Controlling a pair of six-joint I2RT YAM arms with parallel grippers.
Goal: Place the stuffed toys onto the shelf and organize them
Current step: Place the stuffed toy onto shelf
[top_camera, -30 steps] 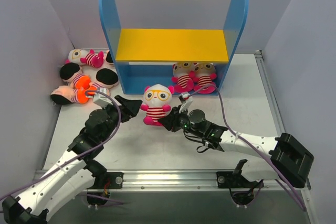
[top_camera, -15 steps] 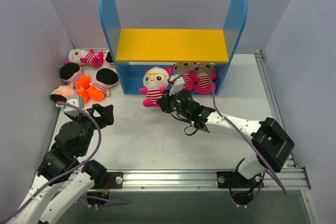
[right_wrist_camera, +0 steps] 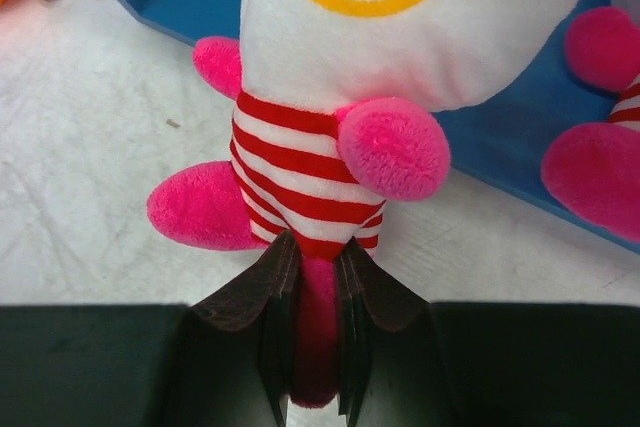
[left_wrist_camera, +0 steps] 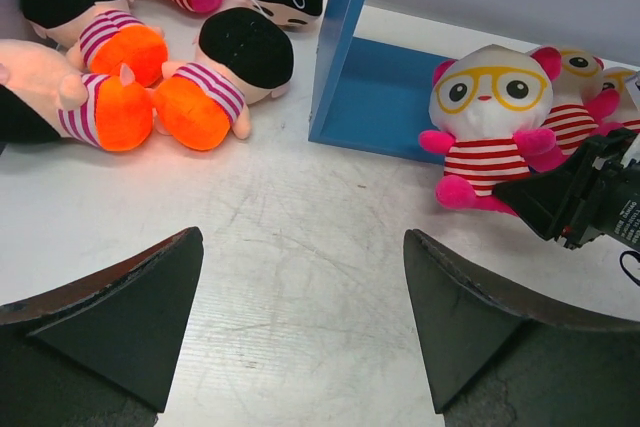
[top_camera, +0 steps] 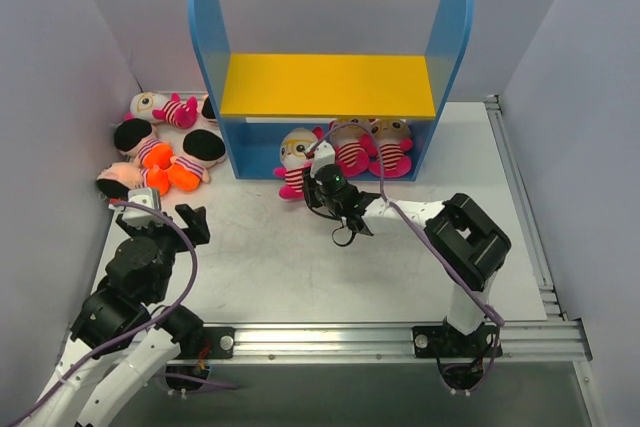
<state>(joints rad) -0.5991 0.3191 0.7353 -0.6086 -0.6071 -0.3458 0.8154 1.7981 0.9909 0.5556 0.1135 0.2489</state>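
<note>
A white-headed stuffed toy with yellow glasses and a red-white striped body point(top_camera: 295, 154) point(left_wrist_camera: 493, 117) point(right_wrist_camera: 330, 77) stands upright at the front edge of the shelf's blue base point(top_camera: 255, 152). My right gripper point(top_camera: 322, 187) point(right_wrist_camera: 313, 252) is shut on its magenta leg from the front. Two more striped toys point(top_camera: 350, 152) point(top_camera: 391, 147) sit on the lower level to its right. The yellow upper board point(top_camera: 328, 87) is bare. My left gripper point(top_camera: 165, 219) point(left_wrist_camera: 300, 247) hangs open over bare table at the left, with nothing between its fingers.
Several toys lie in a heap left of the shelf: a pink striped one point(top_camera: 165, 107) by the back wall and peach-headed, black-haired ones with orange bottoms point(top_camera: 140, 142) point(top_camera: 195, 152) point(top_camera: 125, 180) point(left_wrist_camera: 215, 72). Grey walls close in both sides.
My right arm carried the glasses toy from the middle of the table back to the front edge of the shelf's lower level. My left arm drew back to the left and its jaws opened wider.
</note>
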